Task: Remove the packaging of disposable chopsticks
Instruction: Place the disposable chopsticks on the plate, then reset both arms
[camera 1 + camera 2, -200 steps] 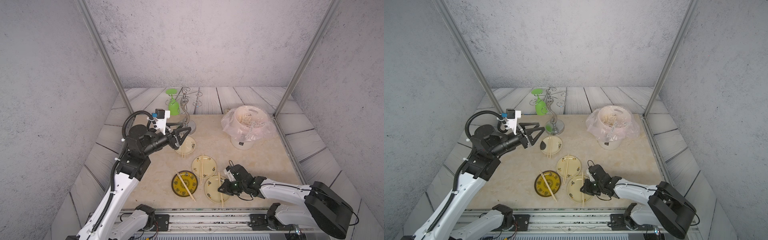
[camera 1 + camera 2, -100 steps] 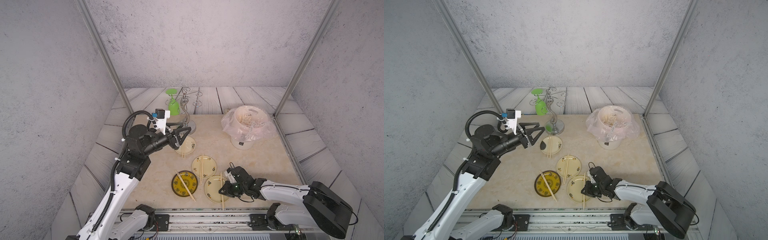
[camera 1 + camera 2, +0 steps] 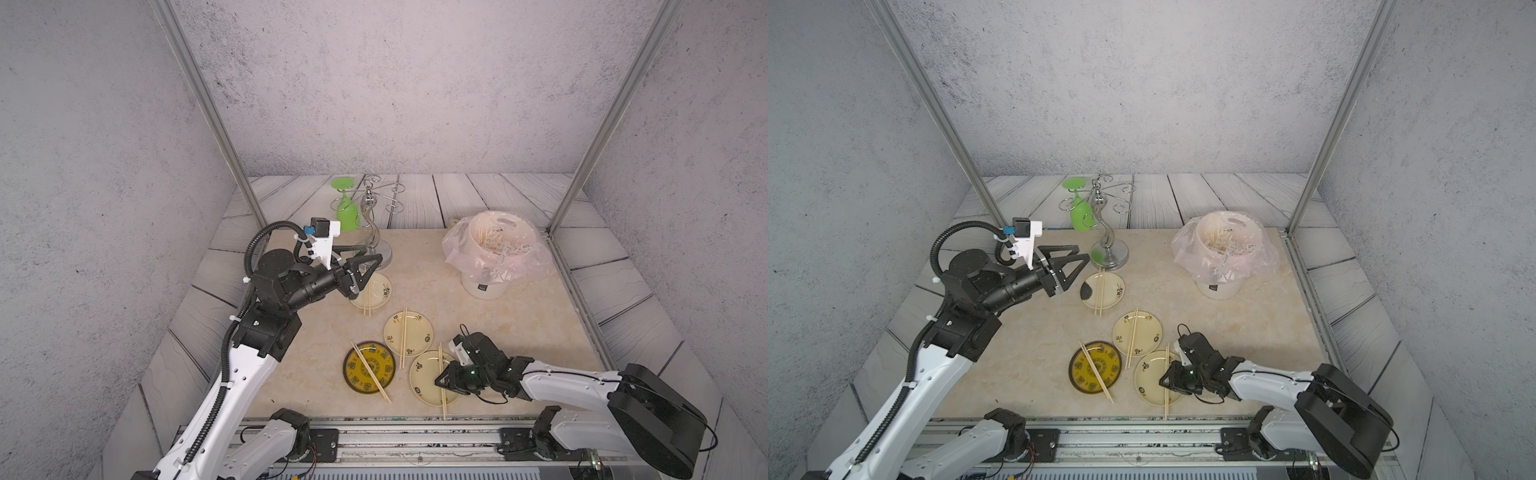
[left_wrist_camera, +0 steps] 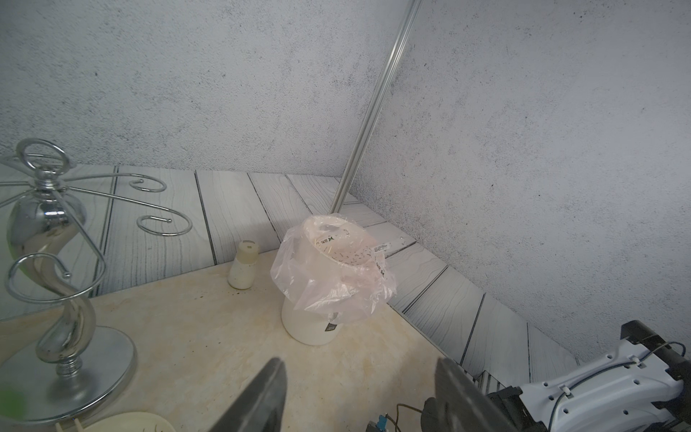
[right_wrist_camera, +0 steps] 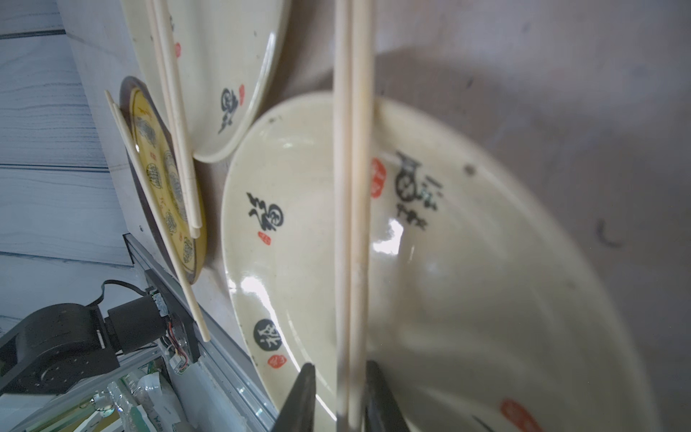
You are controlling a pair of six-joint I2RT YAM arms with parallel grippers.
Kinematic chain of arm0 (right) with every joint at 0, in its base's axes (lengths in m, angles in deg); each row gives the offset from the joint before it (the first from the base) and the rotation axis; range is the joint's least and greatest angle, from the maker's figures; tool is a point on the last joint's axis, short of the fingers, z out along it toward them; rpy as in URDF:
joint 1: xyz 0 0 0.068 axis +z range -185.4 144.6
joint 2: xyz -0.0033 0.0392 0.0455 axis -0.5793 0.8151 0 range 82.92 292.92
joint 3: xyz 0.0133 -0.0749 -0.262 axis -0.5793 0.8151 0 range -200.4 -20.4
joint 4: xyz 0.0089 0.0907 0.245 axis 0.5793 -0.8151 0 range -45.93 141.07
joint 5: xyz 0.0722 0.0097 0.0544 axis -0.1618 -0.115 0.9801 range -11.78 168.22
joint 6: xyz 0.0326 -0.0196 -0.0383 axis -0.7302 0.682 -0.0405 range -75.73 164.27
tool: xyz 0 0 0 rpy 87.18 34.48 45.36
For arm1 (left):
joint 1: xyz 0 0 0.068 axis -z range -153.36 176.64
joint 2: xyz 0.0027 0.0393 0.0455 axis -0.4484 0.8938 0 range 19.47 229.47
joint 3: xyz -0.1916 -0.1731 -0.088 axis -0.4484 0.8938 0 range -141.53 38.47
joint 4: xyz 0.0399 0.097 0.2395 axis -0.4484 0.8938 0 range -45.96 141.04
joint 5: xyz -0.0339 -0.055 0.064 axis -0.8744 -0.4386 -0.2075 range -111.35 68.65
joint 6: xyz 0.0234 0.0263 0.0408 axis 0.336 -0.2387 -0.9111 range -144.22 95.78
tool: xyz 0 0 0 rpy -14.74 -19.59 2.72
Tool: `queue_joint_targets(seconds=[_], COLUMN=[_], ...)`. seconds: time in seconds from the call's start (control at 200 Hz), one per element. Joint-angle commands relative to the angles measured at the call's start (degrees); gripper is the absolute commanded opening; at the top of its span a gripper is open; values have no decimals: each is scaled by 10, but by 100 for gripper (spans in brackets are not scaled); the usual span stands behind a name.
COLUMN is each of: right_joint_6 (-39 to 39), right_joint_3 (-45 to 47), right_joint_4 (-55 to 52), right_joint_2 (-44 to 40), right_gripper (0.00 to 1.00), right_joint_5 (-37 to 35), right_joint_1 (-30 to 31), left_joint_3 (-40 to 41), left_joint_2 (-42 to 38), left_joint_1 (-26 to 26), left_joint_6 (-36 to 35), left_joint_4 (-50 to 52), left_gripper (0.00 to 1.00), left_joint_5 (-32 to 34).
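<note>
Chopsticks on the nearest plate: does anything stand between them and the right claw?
Nothing visible does. The right claw has one finger on each side of the chopsticks, which lie across the cream plate.

Our left arm (image 3: 237,382) and right arm (image 3: 561,380) are white with black joints. A ribbed hose (image 3: 272,224) hugs the left.

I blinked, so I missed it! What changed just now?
The right gripper eased its jaws apart, loosening its hold on the chopsticks lying across the nearest plate. The left gripper, other plates and bin stayed put.
</note>
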Motion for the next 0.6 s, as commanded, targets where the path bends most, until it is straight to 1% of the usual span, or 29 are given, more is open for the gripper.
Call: queue_joint_targets(seconds=[0.0,0.04,0.12,0.185,0.29,0.445,0.54,0.596], right_joint_6=[0,1,4,5,8,9,11,10], right_joint_3=[-1,-3,-8,-10,-16,-20,-25,-31], right_joint_4=[-35,-43,-65,-82,-111,-155,-197,-233], right_joint_2=[-22,-30,-47,-62,-87,-129,-164,-197], right_gripper=[28,31,32,38,39,50,52,52], right_joint_5=[-7,-10,-16,-20,-22,-23,-28,-35], right_joint_1=[-1,-1,-1,-1,-1,-1,-1,-1], left_joint_3=[3,3,3,3,4,4,4,3], left_joint_2=[-3,-4,-5,-6,-7,-8,-8,-10], left_joint_1=[-2,-2,-2,-2,-2,-2,-3,-3], left_joint_6=[-3,-3,-4,-5,-6,-7,-10,-15], left_joint_4=[-16,-16,-15,-15,-14,-11,-3,12], left_gripper=[65,65,65,65,65,65,65,65], left_joint_5=[1,2,3,3,4,14,40,73])
